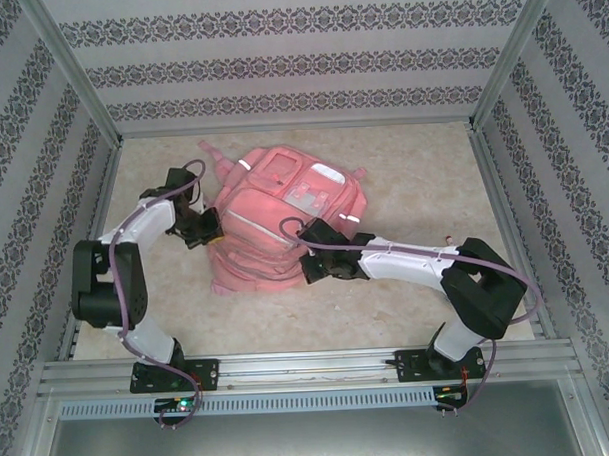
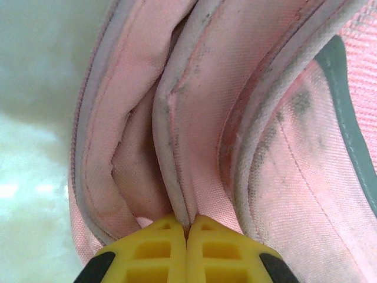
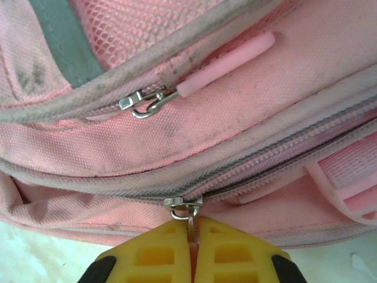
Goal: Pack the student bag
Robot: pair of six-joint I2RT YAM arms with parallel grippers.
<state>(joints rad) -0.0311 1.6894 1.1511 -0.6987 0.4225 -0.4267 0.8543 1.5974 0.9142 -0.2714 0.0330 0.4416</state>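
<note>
As the student bag (image 1: pixel 279 224) lies long way near to far, left end effector (image 2: pixel 187 227) pinches its edge, right end effector (image 3: pixel 192 229) pinches its zip pull (image 3: pixel 189 213).

The large soft pink fabric backpack (image 1: pixel 257 252) bears grey piping, pale patches and dark smudges, the flat tabletop (image 1: pixel 413 174) is marbled cream, the walls (image 1: pixel 298 48) are white with dark floral bands, and the left gripper (image 2: pixel 187 236) and right gripper (image 3: pixel 193 239) show yellow pads at six o'clock.
</note>
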